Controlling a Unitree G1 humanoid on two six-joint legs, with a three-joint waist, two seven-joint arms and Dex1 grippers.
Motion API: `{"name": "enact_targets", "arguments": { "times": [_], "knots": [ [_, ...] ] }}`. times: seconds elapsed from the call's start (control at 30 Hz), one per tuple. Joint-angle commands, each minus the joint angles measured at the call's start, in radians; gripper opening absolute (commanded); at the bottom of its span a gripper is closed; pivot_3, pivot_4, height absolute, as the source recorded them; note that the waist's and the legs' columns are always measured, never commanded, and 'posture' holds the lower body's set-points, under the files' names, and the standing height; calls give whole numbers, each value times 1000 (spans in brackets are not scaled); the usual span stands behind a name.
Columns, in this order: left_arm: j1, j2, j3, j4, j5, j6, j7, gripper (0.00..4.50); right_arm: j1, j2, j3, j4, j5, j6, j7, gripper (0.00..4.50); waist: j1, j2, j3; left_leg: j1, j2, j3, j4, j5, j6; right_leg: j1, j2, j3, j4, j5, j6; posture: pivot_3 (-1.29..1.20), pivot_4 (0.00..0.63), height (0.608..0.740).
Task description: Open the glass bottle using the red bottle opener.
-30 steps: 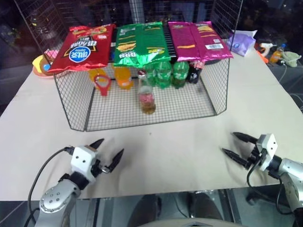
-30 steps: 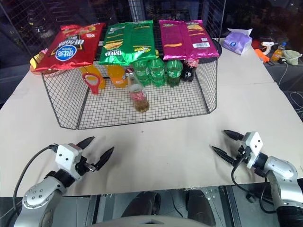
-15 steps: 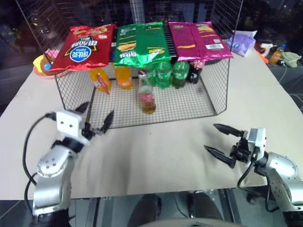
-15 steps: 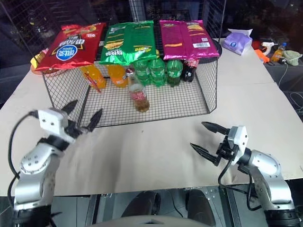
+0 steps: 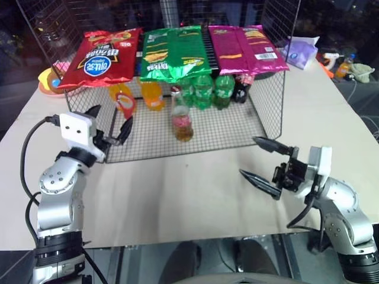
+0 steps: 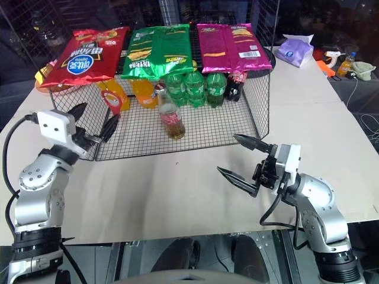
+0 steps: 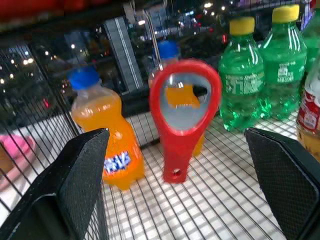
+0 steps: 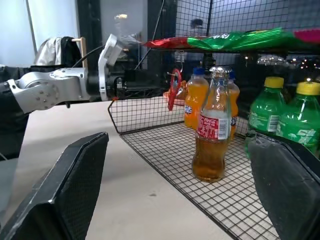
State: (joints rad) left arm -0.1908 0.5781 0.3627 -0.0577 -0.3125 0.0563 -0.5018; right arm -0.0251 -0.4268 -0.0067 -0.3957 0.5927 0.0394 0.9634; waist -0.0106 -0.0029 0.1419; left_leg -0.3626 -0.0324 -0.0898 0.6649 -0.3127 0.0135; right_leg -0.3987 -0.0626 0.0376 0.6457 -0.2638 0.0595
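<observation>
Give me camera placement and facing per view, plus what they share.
Head stereo pair: on the head, looking forward and down at the wire rack; left gripper and right gripper show, jaws open.
Left wrist: along its open jaws at the hanging red bottle opener.
Right wrist: along its open jaws at the glass bottle; left arm behind.
Shared: both wrist views show the opener and orange soda bottles.

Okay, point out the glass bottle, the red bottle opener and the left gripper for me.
glass bottle (image 8: 212, 135), right wrist view, on its red label.
red bottle opener (image 7: 178, 150), left wrist view, on its handle below the ring.
left gripper (image 5: 110, 122), left eye view, midway between its open fingertips.
</observation>
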Motion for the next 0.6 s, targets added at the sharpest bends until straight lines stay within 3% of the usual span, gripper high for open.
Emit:
{"name": "enact_targets", "arguments": {
  "times": [0.03,0.57,0.6],
  "knots": [
    [-41,18,-11,66,22,-53,-29,4500,-19,-2,-3,-31,10,-2,-6,4464,0,0,0,0,0,0,1,0,0,0,0,0,0,0,0,0,150,740],
    [-384,-18,-146,587,114,-329,-135,4500,-67,6,12,24,-24,-20,-1,4464,-3,-1,0,-2,-2,1,5,0,0,-4,4,1,9,0,0,0,150,740],
    [-395,-20,-146,603,113,-338,-139,3959,-65,7,12,24,-27,-21,-2,4500,-3,-1,1,-2,-2,2,6,0,0,-4,4,2,9,0,0,0,150,740]
  ]
}}
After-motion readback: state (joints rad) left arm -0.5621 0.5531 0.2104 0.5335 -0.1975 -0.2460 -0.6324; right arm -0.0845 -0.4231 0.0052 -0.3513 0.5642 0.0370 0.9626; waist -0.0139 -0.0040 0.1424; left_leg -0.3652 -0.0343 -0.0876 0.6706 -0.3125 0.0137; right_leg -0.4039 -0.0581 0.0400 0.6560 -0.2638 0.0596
